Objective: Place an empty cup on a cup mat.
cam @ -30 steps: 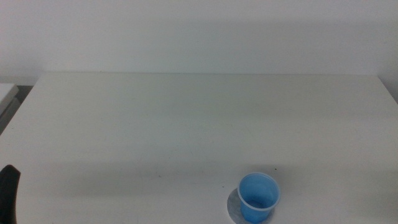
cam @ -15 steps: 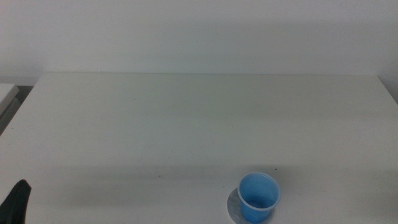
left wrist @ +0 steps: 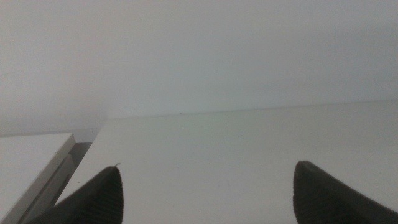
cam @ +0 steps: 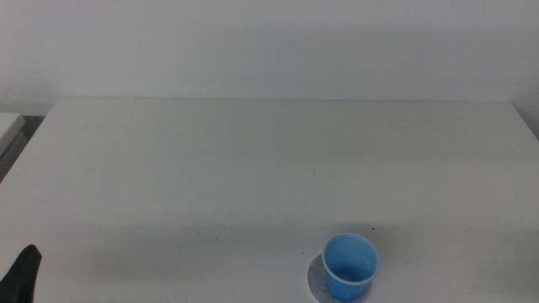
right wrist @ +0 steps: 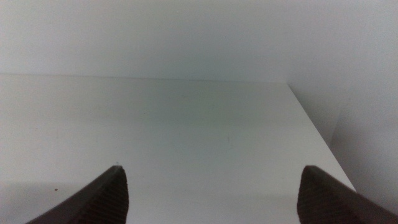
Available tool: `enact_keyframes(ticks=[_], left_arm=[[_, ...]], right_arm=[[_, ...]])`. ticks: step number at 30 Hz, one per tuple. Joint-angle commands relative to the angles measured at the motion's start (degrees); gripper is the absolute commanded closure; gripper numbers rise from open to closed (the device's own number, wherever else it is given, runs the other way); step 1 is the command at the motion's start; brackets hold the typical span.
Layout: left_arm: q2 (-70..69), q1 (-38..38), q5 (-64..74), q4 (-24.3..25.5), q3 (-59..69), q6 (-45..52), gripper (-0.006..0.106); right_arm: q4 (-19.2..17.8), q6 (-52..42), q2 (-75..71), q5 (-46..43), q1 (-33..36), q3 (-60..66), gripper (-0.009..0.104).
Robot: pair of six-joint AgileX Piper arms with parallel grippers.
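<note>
The bright blue cup (cam: 349,267) stands upright and empty on the grey round cup mat (cam: 314,279) near the table's front edge, right of the middle; only the mat's left rim shows beside the cup. My left gripper (left wrist: 207,190) is open and empty, with one dark jaw tip (cam: 23,273) showing at the bottom left corner of the middle view, far from the cup. My right gripper (right wrist: 214,193) is open and empty over bare table and is out of the middle view. Neither wrist view shows the cup or the mat.
The white table (cam: 269,160) reaches back to a white wall. A lower pale surface (cam: 8,126) sits off the table's left edge, and it also shows in the left wrist view (left wrist: 31,155). The table's right edge (right wrist: 317,134) shows in the right wrist view.
The left gripper's jaw at the bottom left corner has dropped lower and shows less than one second ago. The cup and mat have not moved.
</note>
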Motion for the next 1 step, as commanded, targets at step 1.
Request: enact_keyframes(ticks=[1], left_arm=[[-0.2, 0.1, -0.2, 0.0, 0.0, 0.1, 0.007]], right_arm=[[-0.3, -0.2, -0.3, -0.4, 0.1, 0.2, 0.002]])
